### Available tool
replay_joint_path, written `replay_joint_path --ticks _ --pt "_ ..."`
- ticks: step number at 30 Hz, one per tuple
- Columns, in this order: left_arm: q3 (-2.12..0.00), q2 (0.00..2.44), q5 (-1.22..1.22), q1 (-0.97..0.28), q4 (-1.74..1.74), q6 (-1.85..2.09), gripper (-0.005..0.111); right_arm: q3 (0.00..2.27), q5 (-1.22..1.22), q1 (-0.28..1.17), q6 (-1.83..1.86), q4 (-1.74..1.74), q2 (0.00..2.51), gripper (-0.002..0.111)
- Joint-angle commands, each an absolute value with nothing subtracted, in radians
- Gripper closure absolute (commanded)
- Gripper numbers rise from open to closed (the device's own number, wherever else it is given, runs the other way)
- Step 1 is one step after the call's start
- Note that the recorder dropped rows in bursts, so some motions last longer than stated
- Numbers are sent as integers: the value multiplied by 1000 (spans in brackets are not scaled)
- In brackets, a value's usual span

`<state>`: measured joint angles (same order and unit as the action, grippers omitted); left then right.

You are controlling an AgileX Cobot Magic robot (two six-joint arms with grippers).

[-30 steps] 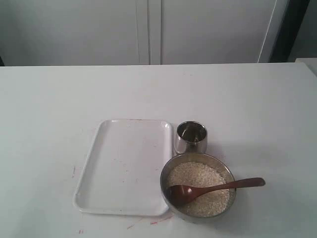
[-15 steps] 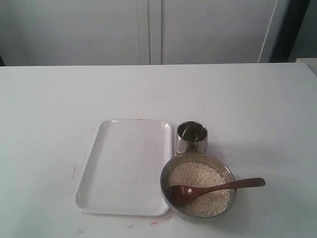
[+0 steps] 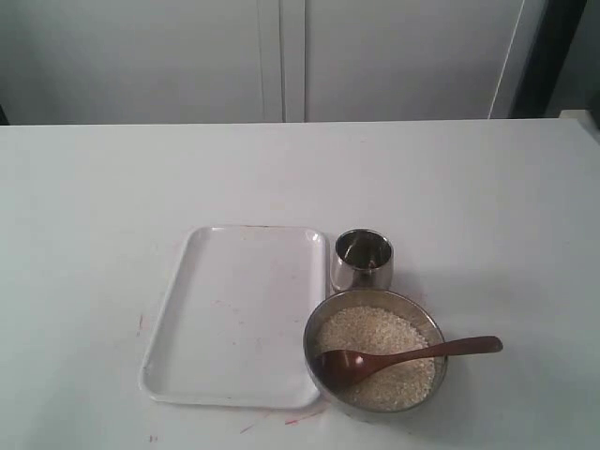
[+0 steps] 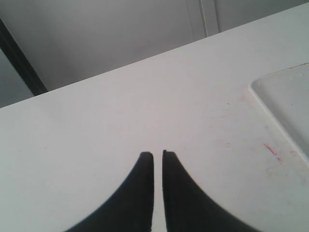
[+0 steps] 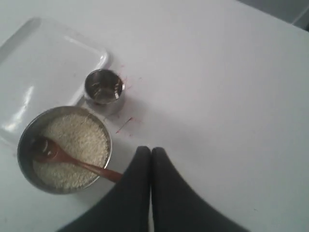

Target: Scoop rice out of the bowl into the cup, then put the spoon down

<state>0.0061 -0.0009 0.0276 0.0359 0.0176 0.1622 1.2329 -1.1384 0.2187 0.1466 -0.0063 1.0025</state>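
Note:
The wide steel bowl (image 3: 427, 323) near the table's front holds off-white rice (image 3: 375, 333). The dark wooden spoon (image 3: 403, 354) lies in it, scoop on the rice, handle over the right rim. The small steel cup (image 3: 362, 260) stands just behind the bowl, upright. Neither gripper shows in the exterior view. My right gripper (image 5: 151, 151) is shut with nothing in it, hovering above the table beside the bowl (image 5: 25, 133), its fingers covering the end of the spoon (image 5: 72, 162) handle; the cup (image 5: 103, 89) lies beyond. My left gripper (image 4: 158, 154) is slightly open and empty over bare table.
A white rectangular tray (image 3: 234, 309) lies left of the cup and bowl; its corner (image 4: 285, 101) shows in the left wrist view. Small red marks dot the white table (image 3: 141, 187). White cabinet doors stand behind the table's far edge.

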Motion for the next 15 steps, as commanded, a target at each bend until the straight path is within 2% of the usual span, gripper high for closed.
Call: replay_joint_path --ticks 1,4,10,15 --pt "0 0 22 33 9 161 92 1242 -1170 222 437 53 1114 108" --pt "0 0 22 33 9 161 92 1242 -1197 223 638 59 1158 108" --pt "0 0 22 33 9 161 92 1222 -1214 259 737 59 1198 108" --pt "0 0 22 33 9 161 92 1121 -1209 310 912 59 1198 108"
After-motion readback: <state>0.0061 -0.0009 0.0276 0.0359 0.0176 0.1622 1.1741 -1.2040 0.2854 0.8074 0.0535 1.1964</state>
